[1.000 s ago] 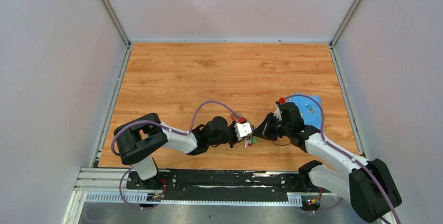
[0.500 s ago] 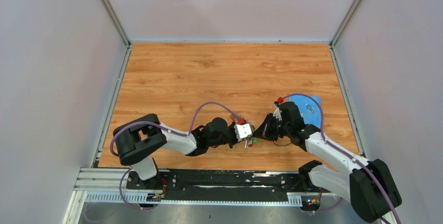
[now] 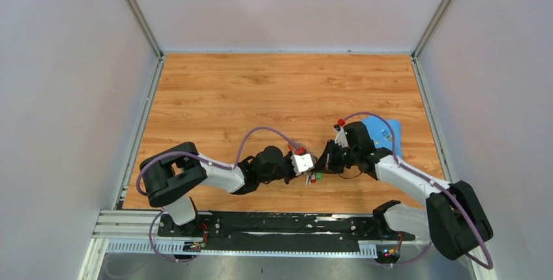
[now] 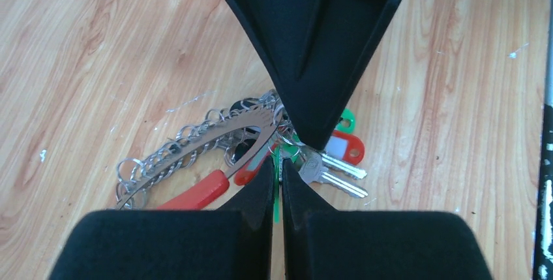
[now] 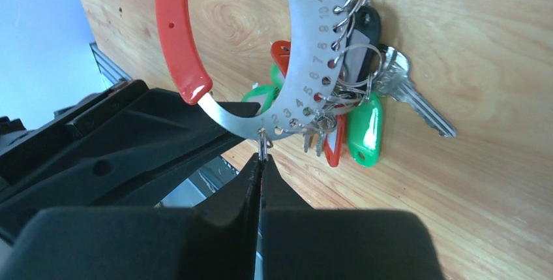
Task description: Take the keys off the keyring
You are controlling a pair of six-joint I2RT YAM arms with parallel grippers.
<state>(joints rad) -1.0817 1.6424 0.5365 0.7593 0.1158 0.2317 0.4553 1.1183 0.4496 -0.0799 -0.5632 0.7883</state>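
Since the small ring [image 5: 263, 138] on the keyring [image 5: 306, 51] is pinched by the closed right gripper [image 5: 259, 162], it should be worked off slowly while the keyring is steadied. The left gripper [image 4: 278, 174] is closed too, its hold unclear. The keys [image 5: 365, 123] are bunched alongside, near the front of the table [image 5: 469, 38].

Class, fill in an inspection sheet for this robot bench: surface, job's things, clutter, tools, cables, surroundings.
Surface: wooden table, a few white specks.
Job's things: keyring, a numbered silver band with a red curved part; keys with green and red tags, bunched along the band.
Clutter: blue cloth by the right arm.
Tools: left tool shut, tip at the keyring, grip unclear; right tool shut on a wire loop at the band's end.
Cables: purple cables arch over both arms.
Surroundings: pale walls on three sides; metal rail at the near edge.
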